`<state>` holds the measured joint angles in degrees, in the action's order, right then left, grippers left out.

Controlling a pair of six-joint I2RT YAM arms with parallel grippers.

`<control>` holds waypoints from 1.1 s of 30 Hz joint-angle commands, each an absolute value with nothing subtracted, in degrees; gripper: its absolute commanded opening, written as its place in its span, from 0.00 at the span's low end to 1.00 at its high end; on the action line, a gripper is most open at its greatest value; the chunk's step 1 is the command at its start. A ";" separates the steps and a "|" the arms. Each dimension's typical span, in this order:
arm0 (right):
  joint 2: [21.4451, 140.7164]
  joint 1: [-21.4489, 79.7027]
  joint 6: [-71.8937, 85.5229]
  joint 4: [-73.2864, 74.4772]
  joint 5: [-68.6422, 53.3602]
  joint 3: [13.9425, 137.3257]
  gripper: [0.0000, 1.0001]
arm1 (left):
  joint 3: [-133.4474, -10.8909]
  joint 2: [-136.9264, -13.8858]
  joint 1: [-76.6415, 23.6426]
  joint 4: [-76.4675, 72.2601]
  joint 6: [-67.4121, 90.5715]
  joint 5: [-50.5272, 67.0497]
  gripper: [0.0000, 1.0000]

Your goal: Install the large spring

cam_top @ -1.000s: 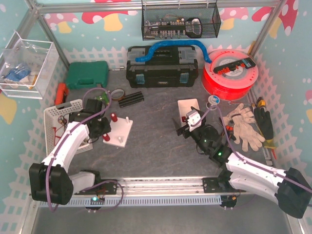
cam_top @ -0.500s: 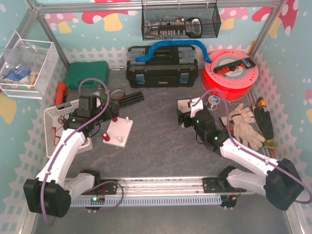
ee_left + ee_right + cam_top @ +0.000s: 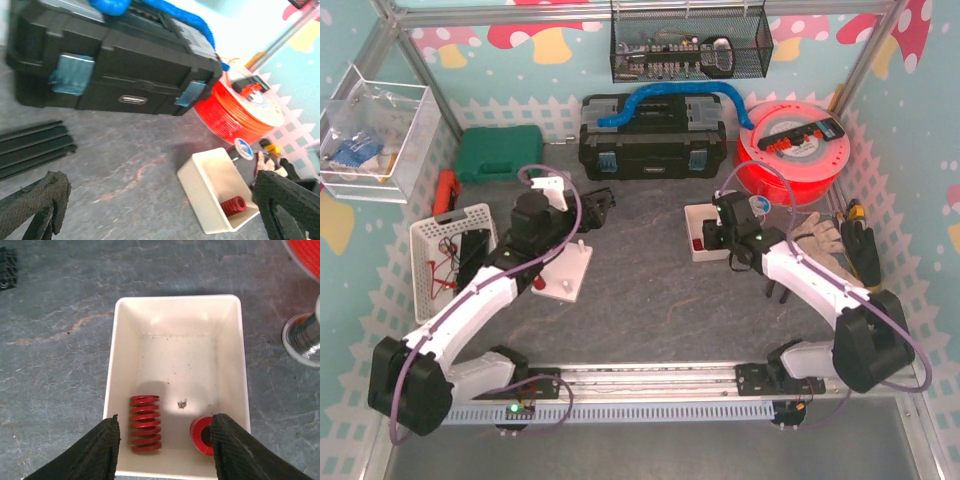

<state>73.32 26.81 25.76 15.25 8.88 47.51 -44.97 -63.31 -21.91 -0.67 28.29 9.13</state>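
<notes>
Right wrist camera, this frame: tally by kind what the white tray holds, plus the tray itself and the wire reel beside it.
Red springs: 2 (one lying on its side, one seen end-on)
White tray: 1
Wire reel: 1, cut off by the right edge
Total: 4

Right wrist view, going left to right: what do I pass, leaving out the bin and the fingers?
red spring lying on its side → red spring seen end-on → wire spool at the right edge
</notes>
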 commanded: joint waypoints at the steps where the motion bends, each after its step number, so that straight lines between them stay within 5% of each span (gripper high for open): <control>1: 78.68 25.96 25.61 24.20 9.49 52.58 0.47 | -42.64 -67.08 -26.50 -13.73 27.44 6.10 0.99; 6: 85.11 25.41 26.25 28.83 10.36 58.53 0.34 | -41.31 -72.47 -27.16 -16.56 26.99 5.87 0.99; 33: 99.79 24.78 28.62 31.83 10.82 63.86 0.46 | -38.59 -69.05 -27.33 -16.75 26.38 3.34 0.99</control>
